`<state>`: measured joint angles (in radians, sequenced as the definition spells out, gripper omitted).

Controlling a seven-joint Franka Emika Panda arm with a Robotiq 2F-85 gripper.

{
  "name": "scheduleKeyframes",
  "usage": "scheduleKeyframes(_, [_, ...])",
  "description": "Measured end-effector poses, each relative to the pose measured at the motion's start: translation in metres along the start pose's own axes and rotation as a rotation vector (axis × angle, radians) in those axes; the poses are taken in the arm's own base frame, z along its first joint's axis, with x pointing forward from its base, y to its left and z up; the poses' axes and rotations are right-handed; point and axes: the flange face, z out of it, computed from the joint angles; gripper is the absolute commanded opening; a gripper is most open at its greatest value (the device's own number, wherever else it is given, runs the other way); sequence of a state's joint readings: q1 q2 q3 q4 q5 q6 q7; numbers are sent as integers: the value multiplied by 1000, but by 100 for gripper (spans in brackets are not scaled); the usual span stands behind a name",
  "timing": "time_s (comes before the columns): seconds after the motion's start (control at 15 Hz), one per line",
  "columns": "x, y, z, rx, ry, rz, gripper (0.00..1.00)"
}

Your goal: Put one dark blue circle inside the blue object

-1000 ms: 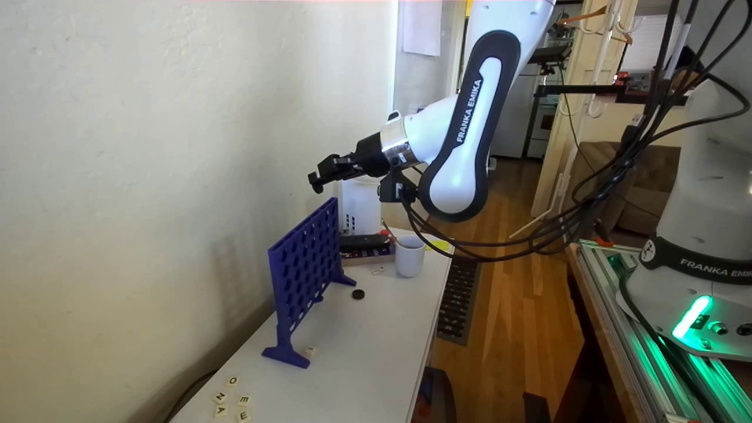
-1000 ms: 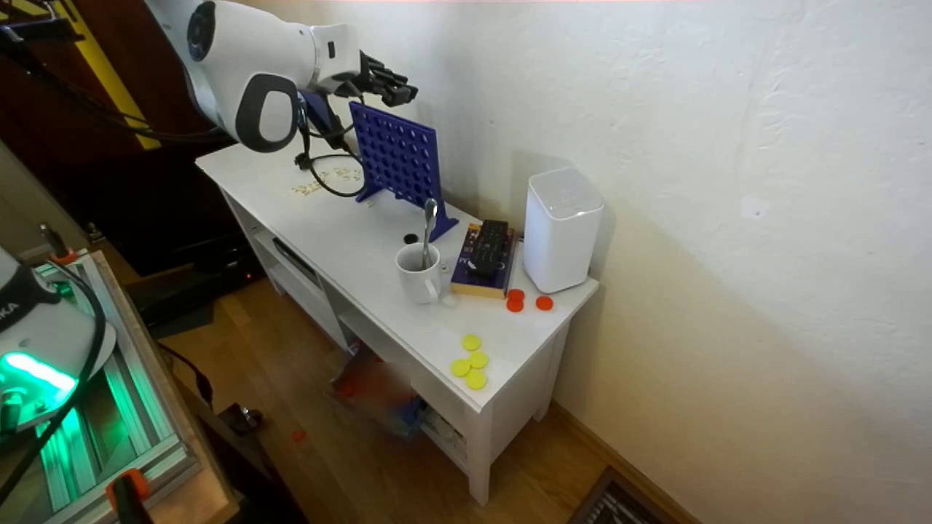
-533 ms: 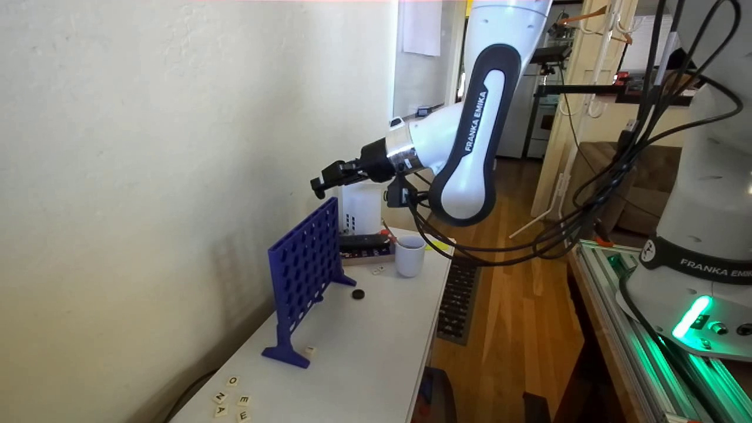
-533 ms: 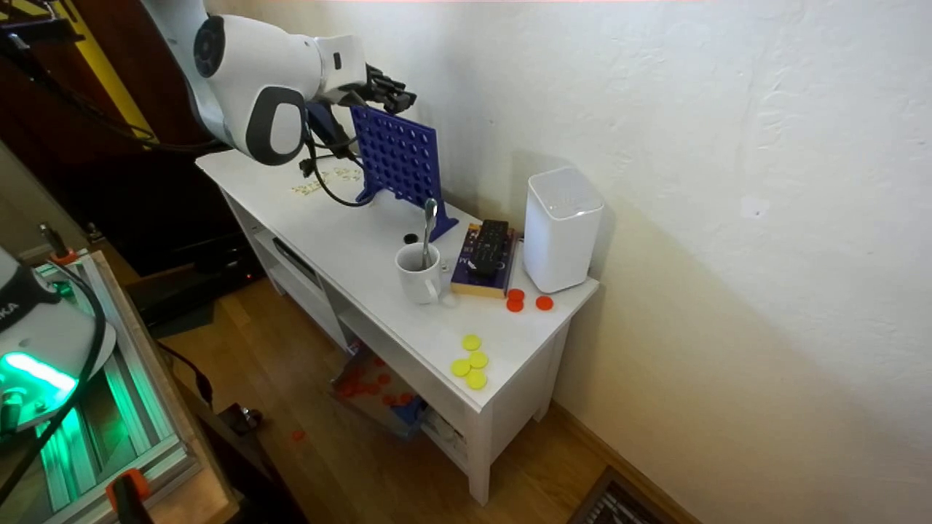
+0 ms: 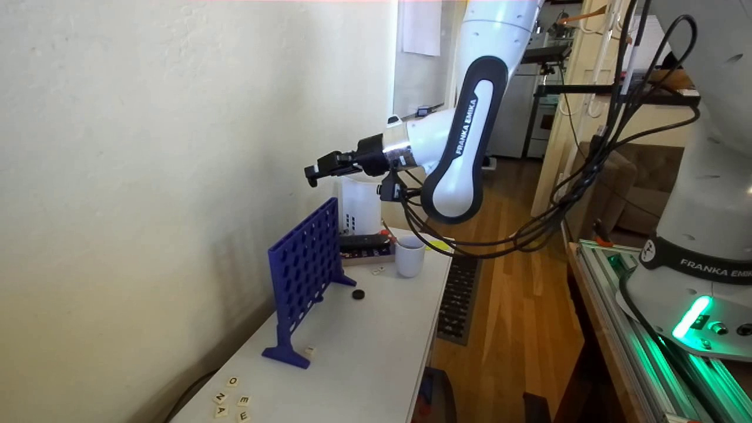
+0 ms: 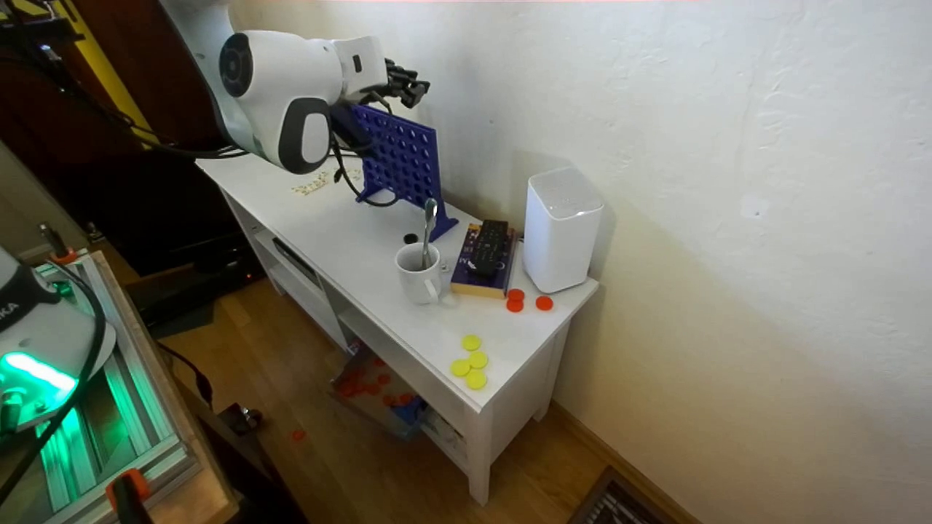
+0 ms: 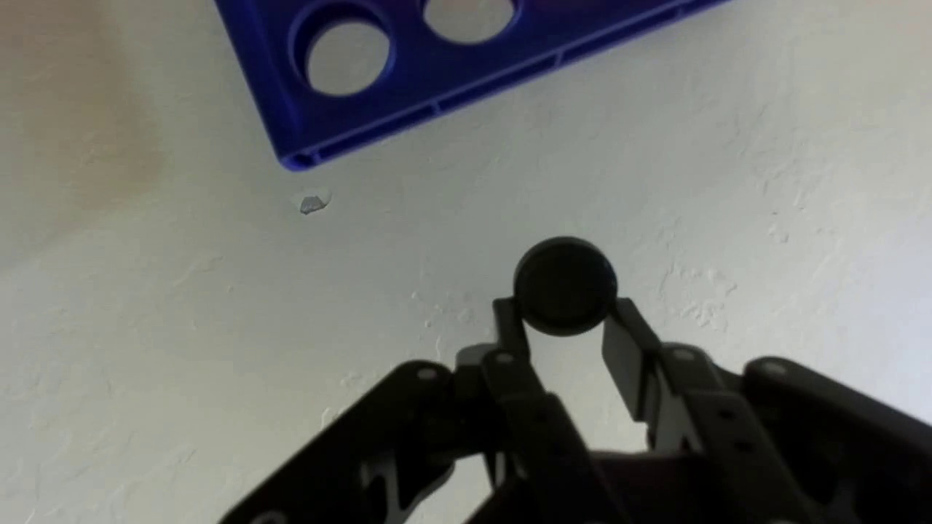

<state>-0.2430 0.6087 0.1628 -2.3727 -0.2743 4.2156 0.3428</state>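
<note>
My gripper (image 7: 565,311) is shut on a dark disc (image 7: 565,280), pinched at its rim between the two fingertips. In both exterior views the gripper (image 5: 311,176) (image 6: 416,92) is in the air above the blue object (image 5: 303,258) (image 6: 397,156), the upright blue grid panel. In the wrist view the panel (image 7: 415,73) shows at the top, with its slotted top edge toward the held disc and a gap between them. A second dark disc (image 5: 358,294) lies flat on the table by the panel's foot; it also shows in an exterior view (image 6: 411,239).
A white mug (image 6: 418,280) with a spoon stands near the panel. A book (image 6: 466,280) with a remote (image 6: 489,247) and a white box-like device (image 6: 564,233) are at the table's end. Red discs (image 6: 544,303) and yellow discs (image 6: 472,342) lie there. The wall is close behind.
The gripper has dipped slightly, then risen a little. The second dark disc and panel have not moved.
</note>
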Motion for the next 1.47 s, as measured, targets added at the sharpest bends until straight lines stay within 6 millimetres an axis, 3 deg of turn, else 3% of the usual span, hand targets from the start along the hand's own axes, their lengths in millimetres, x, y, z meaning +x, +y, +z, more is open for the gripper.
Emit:
scheduleKeyframes(0.33, [-3, 11, 5, -5, 2, 25, 8])
scheduleKeyframes(0.73, [-15, 26, -6, 9, -37, 22, 8])
scheduleKeyframes(1.47, [-15, 13, -14, 75, -42, 61, 8])
